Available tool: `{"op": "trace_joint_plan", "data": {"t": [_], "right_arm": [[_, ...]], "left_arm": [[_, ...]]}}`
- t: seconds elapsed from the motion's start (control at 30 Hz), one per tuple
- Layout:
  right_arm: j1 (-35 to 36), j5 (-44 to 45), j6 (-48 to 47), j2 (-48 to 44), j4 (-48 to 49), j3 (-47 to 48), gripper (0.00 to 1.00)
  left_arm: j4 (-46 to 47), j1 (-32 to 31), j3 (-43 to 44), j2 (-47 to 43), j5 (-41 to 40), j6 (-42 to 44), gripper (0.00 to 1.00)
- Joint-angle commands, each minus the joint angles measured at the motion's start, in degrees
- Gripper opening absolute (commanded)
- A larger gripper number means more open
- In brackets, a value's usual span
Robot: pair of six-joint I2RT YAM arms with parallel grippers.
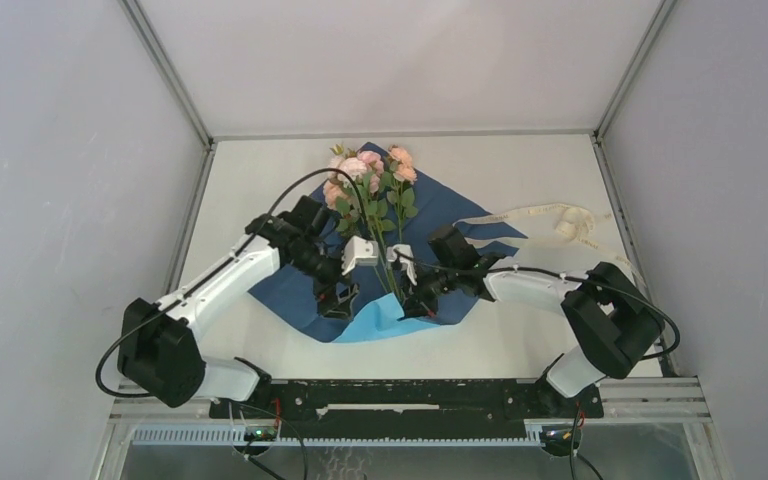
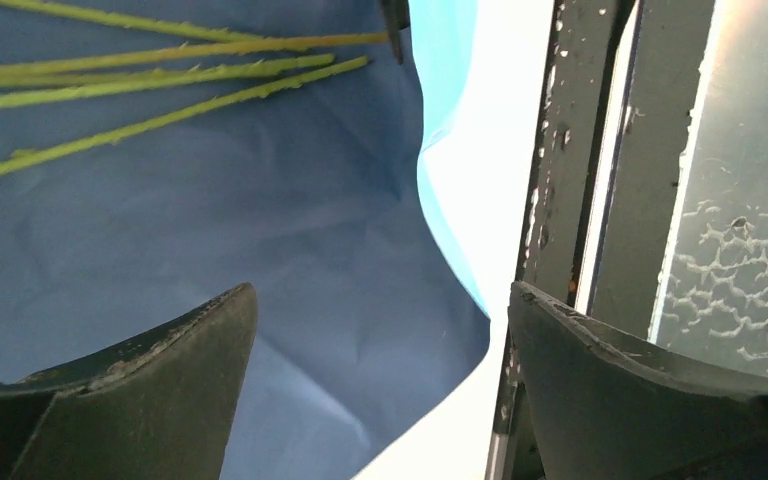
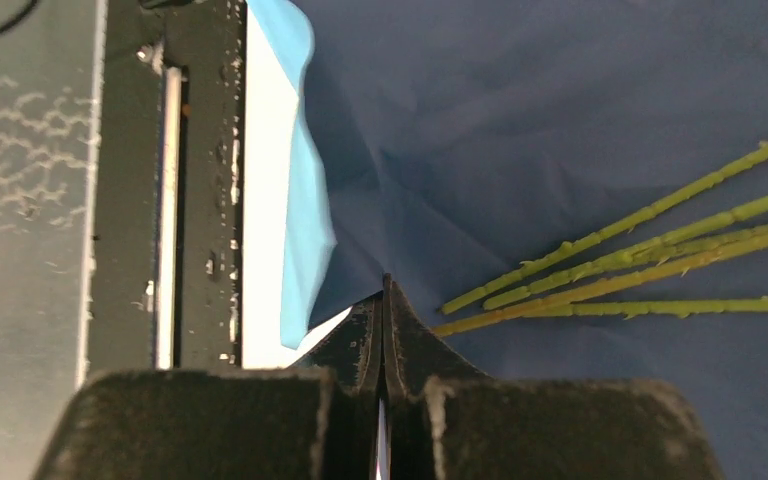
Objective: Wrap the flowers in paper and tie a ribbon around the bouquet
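The paper (image 1: 440, 210) lies dark-blue face up on the white table, and its near corner is turned up to show light blue (image 1: 380, 320). The flowers (image 1: 365, 170) rest on it, pink blooms at the far end and green stems (image 3: 640, 255) running toward me. My right gripper (image 3: 383, 283) is shut on the paper's near edge beside the stem ends (image 2: 160, 75). My left gripper (image 2: 382, 290) hangs open over the paper (image 2: 210, 220) to the left of the stems, nothing between its fingers. The cream ribbon (image 1: 535, 215) lies loose at the right, its ends over the paper's right corner.
A black rail (image 1: 410, 395) runs along the table's near edge, just past the paper's corner; it also shows in the wrist views as the rail (image 2: 560, 150) and rail (image 3: 200, 150). White walls and metal posts (image 1: 175, 85) close in the table on three sides.
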Motion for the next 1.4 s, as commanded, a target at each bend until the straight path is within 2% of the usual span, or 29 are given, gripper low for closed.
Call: {"op": "trace_joint_plan", "data": {"t": [0.0, 0.17, 0.23, 0.27, 0.4, 0.43, 0.53, 0.6, 0.7, 0.77, 0.83, 0.97, 1.13, 1.23, 1.37], "right_arm": [[-1.82, -6.41, 7.94, 0.04, 1.47, 2.03, 0.0], [-2.32, -6.47, 9.55, 0.2, 0.69, 2.02, 0.0], [-2.31, -6.5, 10.09, 0.32, 0.57, 2.03, 0.03], [-2.37, -5.96, 10.28, 0.19, 0.27, 2.03, 0.05], [-4.19, -4.82, 13.06, -1.52, -0.78, 2.02, 0.21], [-4.99, -4.71, 14.35, -2.2, -0.83, 2.03, 0.27], [-8.48, -5.42, 18.35, -4.9, -0.46, 2.03, 0.39], [-10.86, -6.1, 22.54, -6.37, 1.47, 2.01, 0.41], [-14.31, -2.22, 32.82, -4.45, 5.28, 2.03, 0.39], [-15.51, 4.64, 38.8, -0.91, 7.89, 2.2, 0.3], [-16.06, 8.52, 41.87, 3.86, 6.43, 3.96, 0.27], [-16.41, 13.6, 43.54, 10.74, 0.26, 5.65, 0.24], [-18.45, 17.62, 44.15, 16.16, -6.7, 5.35, 0.21], [-19.17, 19.97, 44.08, 17.0, -8.64, 4.98, 0.2], [-19.72, 19.89, 43.81, 16.19, -9.56, 4.99, 0.2]], "left_arm": [[12.1, -1.86, -5.69, -0.31, 8.17, -2.2, 1.0], [26.47, -5.47, -9.71, 1.55, 1.65, -13.68, 1.0], [27.85, -6.45, -9.33, 3.98, -0.17, -15.95, 0.91], [27.47, -6.61, -8.84, 5.09, -0.3, -16.49, 0.81], [26.15, -6.6, -8.28, 6.43, 0.02, -17.31, 0.11], [26.06, -6.57, -8.51, 6.19, 0.5, -17.38, 0.02], [25.36, -6.51, -8.5, 5.57, 1.29, -17.92, 0.0], [26.19, -5.92, -8.06, 5.48, -0.33, -20.33, 0.0], [26.81, -4.25, -7.1, 6.63, -2.74, -23.75, 0.0], [26.96, -2.88, -6.79, 7.93, -2.36, -25.25, 0.0], [26.92, -1.68, -6.68, 9.48, -1.3, -26.63, 0.0], [26.26, 0.03, -6.56, 10.62, 1.52, -27.47, 0.0], [23.65, 0.76, -6.97, 7.24, 5.36, -24.71, 0.0], [17.78, 0.17, -6.09, 4.31, 8.7, -19.7, 0.0], [10.13, -0.93, -5.53, 3.42, 7.74, -13.3, 0.0]]}}
